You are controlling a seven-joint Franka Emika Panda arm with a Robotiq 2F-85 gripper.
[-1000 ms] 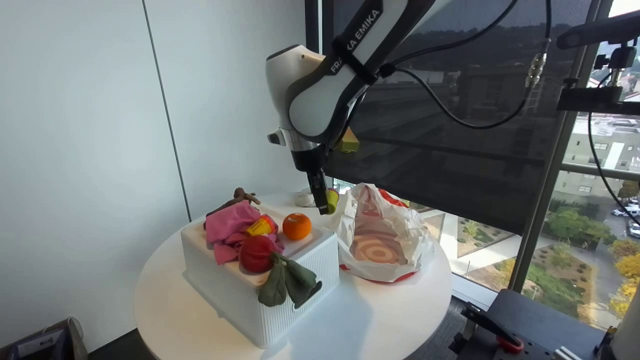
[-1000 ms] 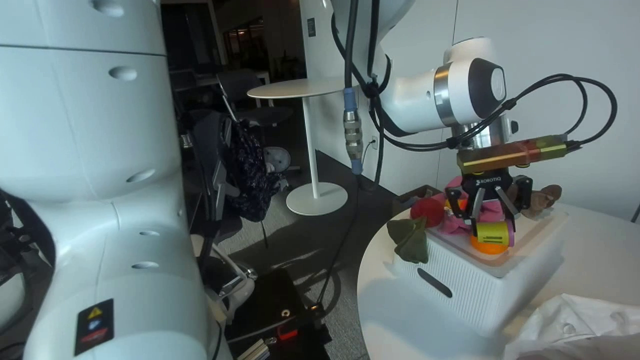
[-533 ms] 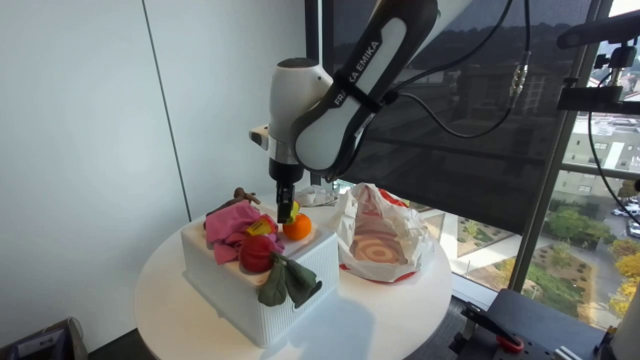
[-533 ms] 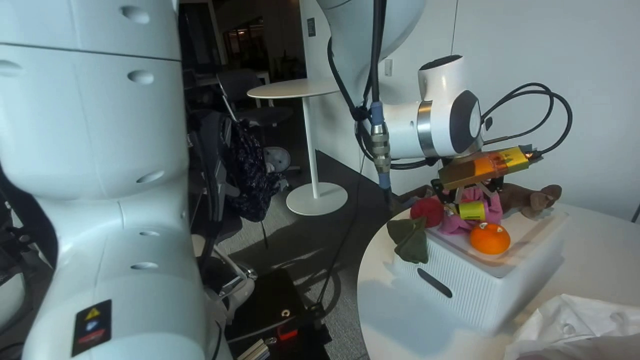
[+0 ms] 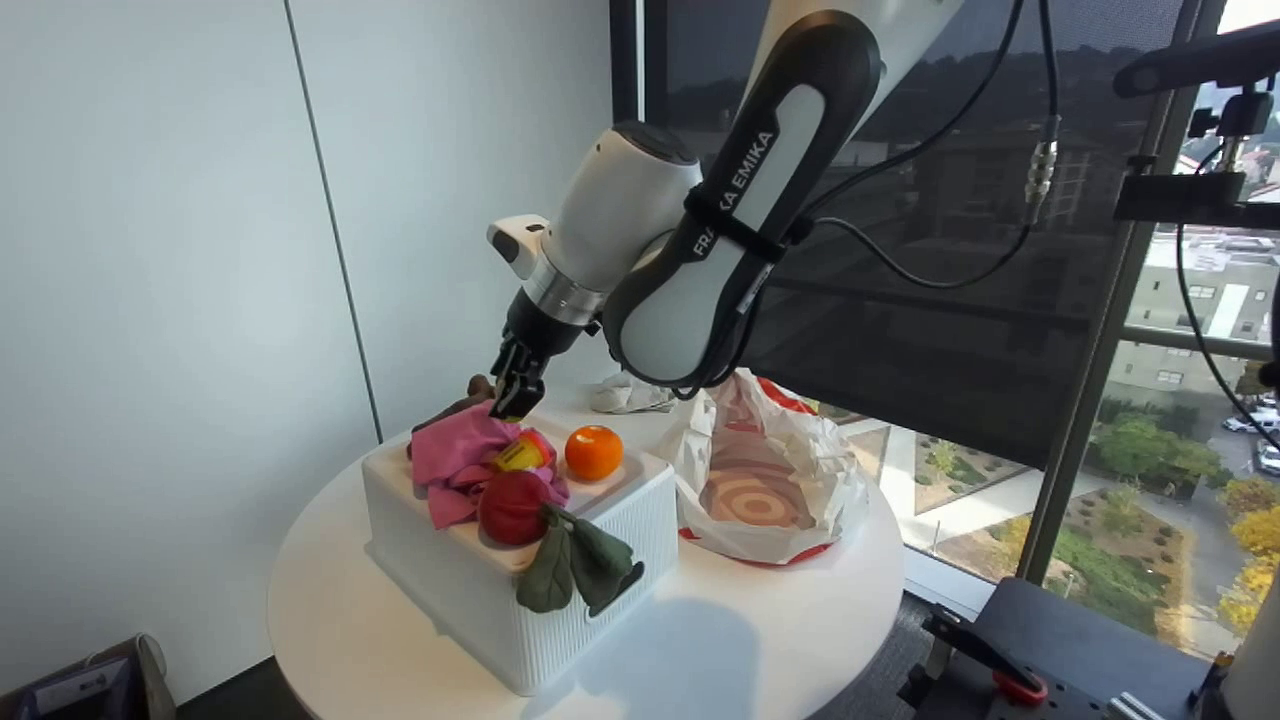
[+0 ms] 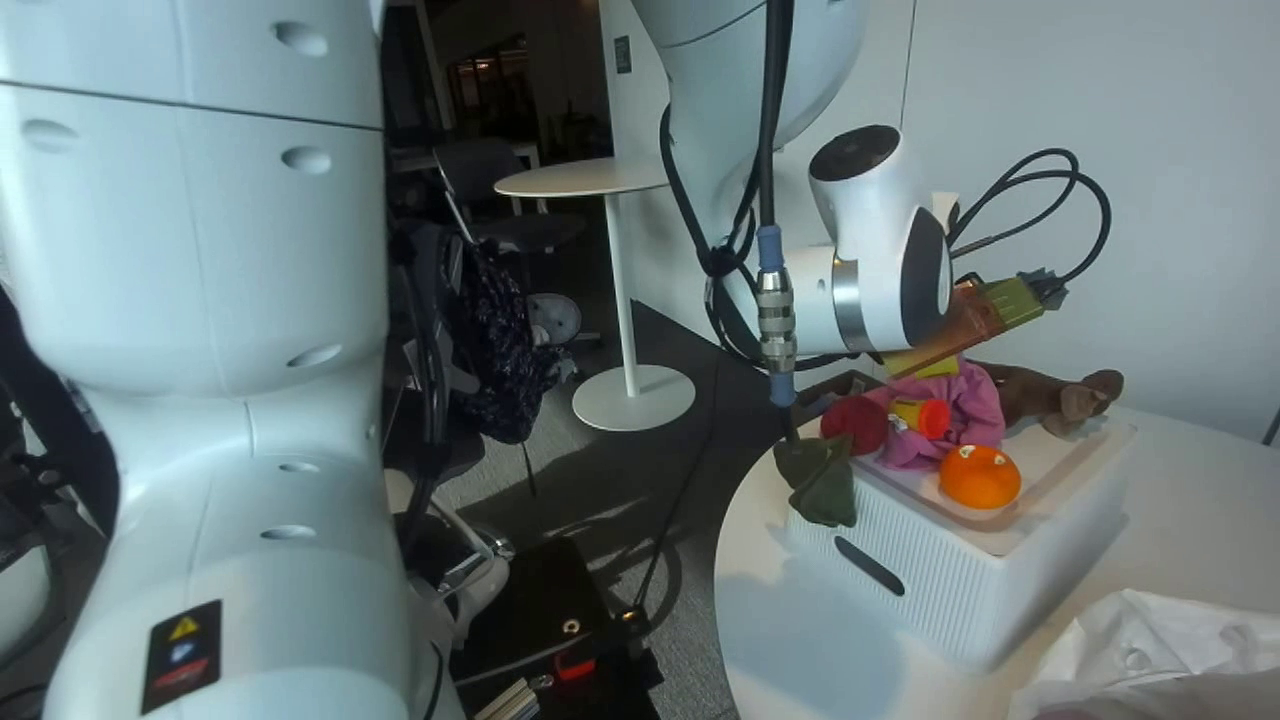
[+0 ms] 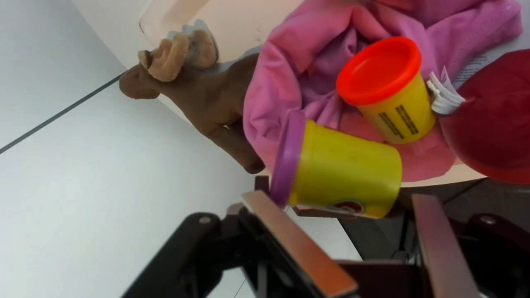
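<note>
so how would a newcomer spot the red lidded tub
On the round table stands a white box with pink cloth on top. The yellow tub lies on that cloth. Its red lid sets it apart from the purple-lidded tub in the gripper.

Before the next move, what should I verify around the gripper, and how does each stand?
1. Grip: ok, the black two-finger gripper holds a yellow cylindrical tub.
2. Purple round lid on that tub: ok.
3. Held tub clear of the crumpled pink cloth: cannot tell.
4. Red-lidded yellow tub upright: not ok, tilted on the cloth.
5. Round orange fruit clear of the gripper: ok, apart in an exterior view.
</note>
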